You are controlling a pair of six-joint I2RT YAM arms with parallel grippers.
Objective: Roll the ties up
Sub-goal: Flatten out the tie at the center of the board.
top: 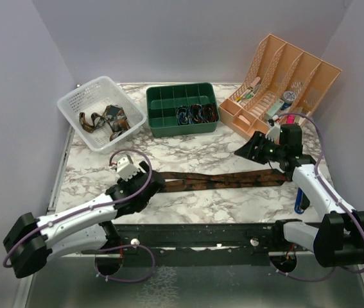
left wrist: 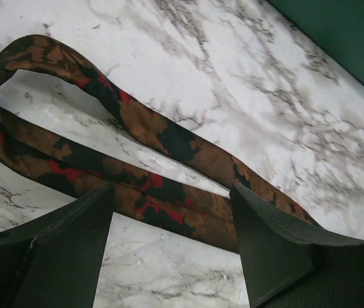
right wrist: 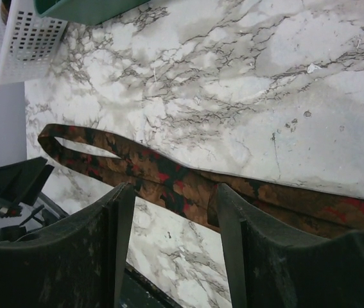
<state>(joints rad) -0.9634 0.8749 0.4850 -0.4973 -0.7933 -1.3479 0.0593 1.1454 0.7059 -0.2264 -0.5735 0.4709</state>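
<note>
Clear of a dark brown fabric necktie with reddish-orange pattern, folded double on white marbled tabletop: left gripper and right gripper, both released, no fabric between fingers.

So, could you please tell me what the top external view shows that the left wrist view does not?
Only the top external view shows the white basket holding loose ties, the orange rack, the left arm, the right arm, and the tie at its whole length, stretched between them. Only the left wrist view shows, close up, the tie's end folded back into a loop, with the left arm's open jaws above the doubled strip. Both show the brown patterned tie lying on the marble table and part of the green tray.
</note>
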